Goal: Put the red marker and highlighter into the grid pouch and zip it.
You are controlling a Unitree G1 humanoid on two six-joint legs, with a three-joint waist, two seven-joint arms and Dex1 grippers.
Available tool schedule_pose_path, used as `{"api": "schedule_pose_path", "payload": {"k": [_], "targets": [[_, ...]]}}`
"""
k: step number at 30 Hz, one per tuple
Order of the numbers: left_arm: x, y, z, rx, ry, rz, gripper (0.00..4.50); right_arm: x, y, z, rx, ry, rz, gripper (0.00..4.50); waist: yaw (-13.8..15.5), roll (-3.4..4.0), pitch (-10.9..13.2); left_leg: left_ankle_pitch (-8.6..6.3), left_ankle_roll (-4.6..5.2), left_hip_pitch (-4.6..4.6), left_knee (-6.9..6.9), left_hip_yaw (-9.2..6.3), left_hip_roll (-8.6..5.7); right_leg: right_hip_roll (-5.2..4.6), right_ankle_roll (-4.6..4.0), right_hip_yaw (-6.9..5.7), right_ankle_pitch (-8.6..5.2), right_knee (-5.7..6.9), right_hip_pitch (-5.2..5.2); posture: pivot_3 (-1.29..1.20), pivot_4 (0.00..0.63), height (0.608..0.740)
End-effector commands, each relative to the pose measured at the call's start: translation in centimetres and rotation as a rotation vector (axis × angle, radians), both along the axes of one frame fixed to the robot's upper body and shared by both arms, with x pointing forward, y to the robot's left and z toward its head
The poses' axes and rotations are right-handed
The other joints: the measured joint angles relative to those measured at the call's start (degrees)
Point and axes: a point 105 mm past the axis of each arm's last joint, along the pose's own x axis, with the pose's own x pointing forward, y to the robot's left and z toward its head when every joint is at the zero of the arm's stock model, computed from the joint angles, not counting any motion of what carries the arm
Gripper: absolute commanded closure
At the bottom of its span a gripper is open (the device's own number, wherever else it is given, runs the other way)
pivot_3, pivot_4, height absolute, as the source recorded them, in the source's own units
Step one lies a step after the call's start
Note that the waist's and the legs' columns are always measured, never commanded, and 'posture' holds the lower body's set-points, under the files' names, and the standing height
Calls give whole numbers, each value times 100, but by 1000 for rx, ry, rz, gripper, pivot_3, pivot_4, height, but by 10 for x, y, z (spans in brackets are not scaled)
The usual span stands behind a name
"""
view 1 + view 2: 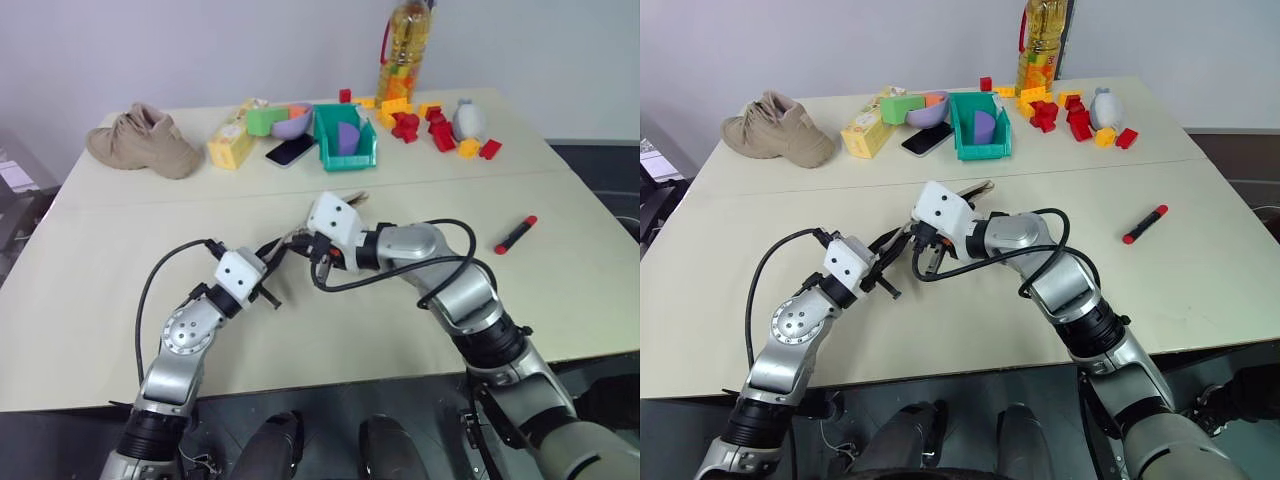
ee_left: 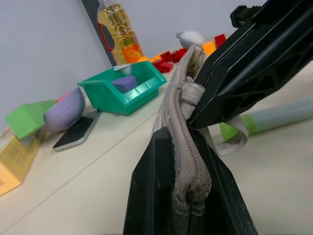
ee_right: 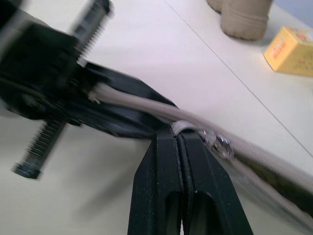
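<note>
The grid pouch (image 2: 182,122) is held up on edge over the table's middle, zipper side showing. My left gripper (image 1: 280,255) is shut on one end of it. My right gripper (image 3: 178,136) comes in from the opposite side and is shut on the pouch's zipper pull loop (image 2: 190,93), close to the left fingers. The highlighter (image 2: 274,116), with a pale body and a green end, lies on the table just behind the pouch. Far to the right, the red marker (image 1: 515,234) lies alone on the table. The rest of the pouch is partly hidden behind my grippers in the head views.
Along the table's back stand a tan shoe (image 1: 145,140), a yellow box (image 1: 232,143), a black phone (image 1: 290,151), a green bin (image 1: 345,137), an oil bottle (image 1: 405,45) and several red and yellow blocks (image 1: 440,125).
</note>
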Motion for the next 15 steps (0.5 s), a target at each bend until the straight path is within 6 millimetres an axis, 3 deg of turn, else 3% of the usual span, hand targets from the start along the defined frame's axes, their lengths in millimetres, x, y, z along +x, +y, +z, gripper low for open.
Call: {"api": "schedule_pose_path", "payload": {"k": [1, 5, 11, 15], "targets": [[-2, -15, 14, -12, -57, -31, 4500, -26, 20, 12, 14, -30, 150, 4459, 0, 0, 0, 0, 0, 0, 0, 0, 0, 0, 0, 0, 0, 0, 0, 0, 150, 740], [-2, -19, 13, -21, -57, -32, 4500, -37, 23, 10, 2, -15, 203, 4459, 1, 0, 0, 0, 0, 0, 0, 0, 0, 0, 0, 0, 0, 0, 0, 0, 150, 740], [4, -16, 16, -55, -64, 12, 4500, -35, 19, 9, -4, 0, 193, 4459, 9, 0, 0, 0, 0, -1, 2, 0, 0, 0, 0, -1, 0, 0, 1, 0, 150, 740], [10, -4, 20, -52, -82, 71, 4500, -19, 2, 14, 18, 9, 103, 3125, 7, -2, 1, 0, 0, -2, 3, -1, 0, 0, 0, -2, 0, 0, 1, 0, 150, 740]]}}
